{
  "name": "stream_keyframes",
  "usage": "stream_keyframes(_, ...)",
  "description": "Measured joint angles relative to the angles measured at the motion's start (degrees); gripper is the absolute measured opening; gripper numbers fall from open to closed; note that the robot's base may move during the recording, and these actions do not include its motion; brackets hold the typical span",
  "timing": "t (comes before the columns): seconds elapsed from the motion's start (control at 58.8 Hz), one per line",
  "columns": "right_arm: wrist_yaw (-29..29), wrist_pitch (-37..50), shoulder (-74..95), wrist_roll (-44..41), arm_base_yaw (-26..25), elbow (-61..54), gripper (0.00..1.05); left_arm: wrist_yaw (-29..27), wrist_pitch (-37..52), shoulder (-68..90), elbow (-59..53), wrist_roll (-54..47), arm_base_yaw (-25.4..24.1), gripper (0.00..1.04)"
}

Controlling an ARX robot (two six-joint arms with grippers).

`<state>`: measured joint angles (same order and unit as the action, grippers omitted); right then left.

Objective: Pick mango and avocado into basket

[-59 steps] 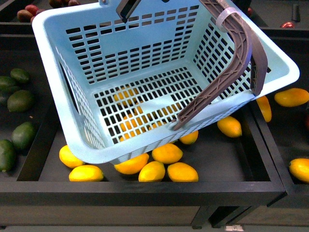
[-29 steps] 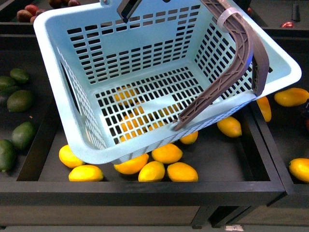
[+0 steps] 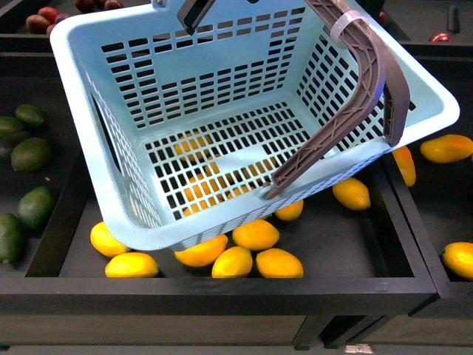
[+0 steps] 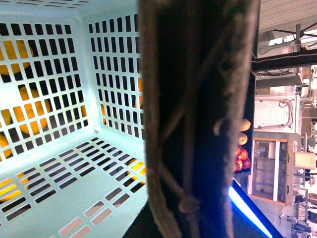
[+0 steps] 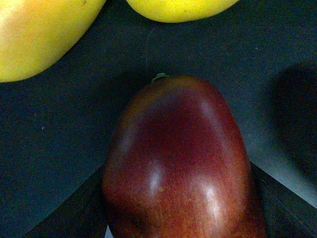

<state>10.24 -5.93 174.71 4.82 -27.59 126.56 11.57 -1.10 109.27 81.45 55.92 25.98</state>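
The light teal basket [image 3: 111, 111] hangs tilted above the bin of yellow fruit, and nothing lies inside it. One brown handle [image 3: 362, 89] droops across its right side. In the left wrist view the other handle [image 4: 198, 109] fills the middle, with my left gripper [image 4: 190, 218] shut on it and its fingers mostly hidden. My right gripper [image 5: 181, 218] is shut on the mango [image 5: 178, 158], dark red with a small green stem, just over a black bin floor. That gripper is outside the front view. Several dark green avocados [image 3: 29, 154] lie in the left bin.
Several yellow oval fruits [image 3: 256, 234] lie under and beside the basket, and two [image 5: 39, 34] sit near the held mango. Black bin walls [image 3: 222, 285] divide the shelf. Small red fruits [image 3: 41, 18] are at the far left back.
The basket has shifted only very slightly; the red mango is gone from the front view's right edge, taken by my right gripper.
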Motion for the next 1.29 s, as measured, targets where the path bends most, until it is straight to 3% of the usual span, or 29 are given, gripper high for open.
stream_keyframes(0.238,7.61,11.85,-18.64,-0.57,-0.79,-25.11,0.69,0.00,0.00,0.00,0.00,0.00,0.00,0.06)
stream_keyframes(0.357,15.08,18.05,-34.91,-0.42,-0.48,-41.40,0.69,0.04,0.00,0.00,0.00,0.00,0.02,0.06)
stream_keyframes(0.629,24.26,21.59,-62.01,2.14,2.40,-63.54,0.69,-0.02,0.00,0.00,0.00,0.00,0.00,0.06)
stream_keyframes(0.952,25.49,24.37,-79.17,9.86,13.16,-73.07,0.69,0.02,0.00,0.00,0.00,0.00,0.00,0.06)
stream_keyframes(1.071,22.56,24.76,-81.96,12.04,20.74,-73.44,0.69,0.02,0.00,0.00,0.00,0.02,0.02,0.06)
stream_keyframes(1.292,18.49,25.09,-80.17,14.43,28.92,-72.22,0.69,0.00,0.00,0.00,0.00,0.02,-0.02,0.06)
